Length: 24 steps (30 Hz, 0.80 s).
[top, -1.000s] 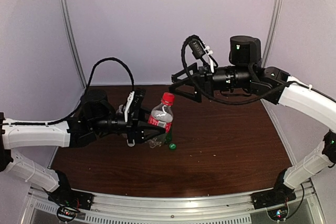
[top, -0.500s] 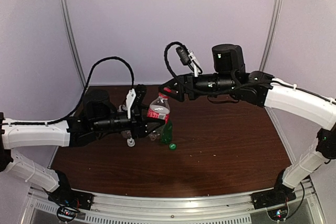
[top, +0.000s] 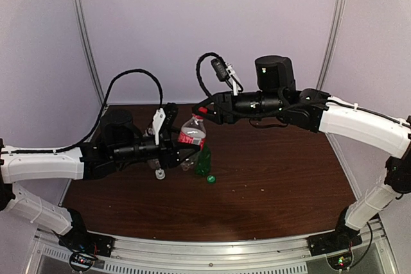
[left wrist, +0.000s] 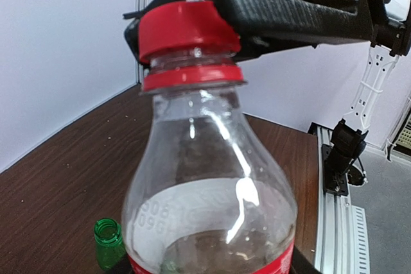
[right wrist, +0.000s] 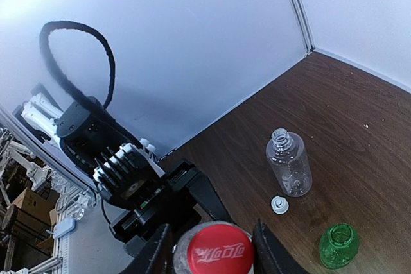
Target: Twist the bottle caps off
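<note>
My left gripper (top: 183,149) is shut on the body of a small clear bottle with a red label (left wrist: 212,178), held up off the table. Its red cap (right wrist: 218,251) (left wrist: 186,30) is partly unscrewed. My right gripper (right wrist: 215,251) reaches in from the right and its fingers (right wrist: 266,248) press the red cap from both sides. A dark green bottle (right wrist: 338,245) (top: 204,162) stands uncapped below, and its green cap (top: 210,178) lies on the table. A clear bottle (right wrist: 289,162) stands uncapped with a white cap (right wrist: 279,205) beside it.
The brown table (top: 276,171) is walled by pale panels at the back and sides. The loose bottles and caps sit just under the held bottle. A metal rail (top: 212,251) runs along the near edge by the arm bases.
My right gripper has moved left and down onto the red cap and closed on it. The left gripper has shifted the bottle slightly left and still holds it.
</note>
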Each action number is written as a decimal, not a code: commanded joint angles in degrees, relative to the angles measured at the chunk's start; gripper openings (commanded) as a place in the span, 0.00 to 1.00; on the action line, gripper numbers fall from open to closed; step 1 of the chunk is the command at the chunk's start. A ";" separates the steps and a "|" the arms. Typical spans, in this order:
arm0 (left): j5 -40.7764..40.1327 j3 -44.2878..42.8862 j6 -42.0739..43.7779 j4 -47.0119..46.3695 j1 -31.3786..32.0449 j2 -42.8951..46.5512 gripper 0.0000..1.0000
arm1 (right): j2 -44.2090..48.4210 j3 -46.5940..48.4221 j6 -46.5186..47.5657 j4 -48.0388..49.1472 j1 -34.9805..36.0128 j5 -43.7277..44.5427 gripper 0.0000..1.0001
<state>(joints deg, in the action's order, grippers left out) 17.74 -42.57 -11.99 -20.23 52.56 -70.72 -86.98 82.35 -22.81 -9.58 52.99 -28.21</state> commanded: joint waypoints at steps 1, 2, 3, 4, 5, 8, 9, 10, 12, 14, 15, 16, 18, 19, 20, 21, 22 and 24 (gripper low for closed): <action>-0.77 -0.91 1.07 -1.30 -0.19 1.20 0.26 | -0.46 1.50 0.10 1.94 0.27 -1.22 0.38; -0.80 -0.84 1.02 -1.30 -0.14 1.20 0.26 | -0.47 1.42 0.20 1.94 0.27 -1.30 0.35; -0.80 -0.85 1.00 -1.24 -0.09 1.20 0.26 | -0.47 1.52 0.35 1.95 0.27 -1.43 0.32; -0.93 -0.82 1.05 -1.22 -0.09 1.27 0.26 | -0.46 1.50 0.47 1.98 0.27 -1.60 0.29; -0.95 -0.84 1.07 -1.22 -0.12 1.28 0.26 | -0.47 1.58 0.62 1.87 0.27 -1.66 0.27; -0.91 -0.77 1.07 -1.24 -0.08 1.58 0.26 | -0.26 1.47 1.48 1.70 0.27 -1.68 0.18; -0.91 -0.78 1.11 -1.26 -0.13 1.67 0.26 | -0.13 1.40 1.98 1.68 0.20 -1.56 0.15; -0.92 -0.77 1.10 -1.22 -0.18 1.76 0.26 | 0.19 1.19 2.66 1.75 0.18 -1.44 0.12; -0.65 -0.62 1.21 -1.23 -0.11 1.96 0.26 | 0.67 0.91 4.43 1.79 -0.09 -1.71 0.10; 1.24 -0.32 1.19 -1.85 -0.16 2.19 0.26 | 1.05 0.69 7.48 1.72 -0.77 -4.08 0.09; 2.76 -0.06 1.18 -2.80 -0.14 2.36 0.26 | 1.10 0.71 9.80 1.59 -1.19 -6.04 0.08; 4.90 0.33 1.12 -3.74 -0.16 2.54 0.26 | 1.11 0.69 12.22 1.28 -1.56 -8.53 0.08; 11.45 0.56 1.16 -5.48 -0.16 2.68 0.26 | 1.02 0.87 18.11 0.35 -2.24 -15.64 0.08; 15.92 0.56 1.30 -6.37 -0.16 2.61 0.26 | 1.04 0.91 21.29 -0.75 -2.30 -20.48 0.08; 19.97 0.57 1.27 -7.38 -0.16 2.60 0.27 | 1.21 0.99 26.08 -1.95 -2.31 -24.73 0.09; 24.46 0.56 0.71 -8.82 -0.14 2.54 0.27 | 1.34 1.06 29.49 -3.25 -2.40 -28.44 0.09; 28.56 0.68 -0.28 -10.64 -0.13 2.31 0.28 | 1.44 1.25 32.88 -4.76 -2.49 -32.15 0.10; 35.79 0.70 -2.54 -14.29 -0.16 1.45 0.29 | 1.18 2.21 37.81 -7.92 -2.83 -36.71 0.11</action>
<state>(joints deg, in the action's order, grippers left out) 33.41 -41.76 -11.33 -21.87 52.03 -69.69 -86.37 82.52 -1.23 -10.92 50.39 -49.78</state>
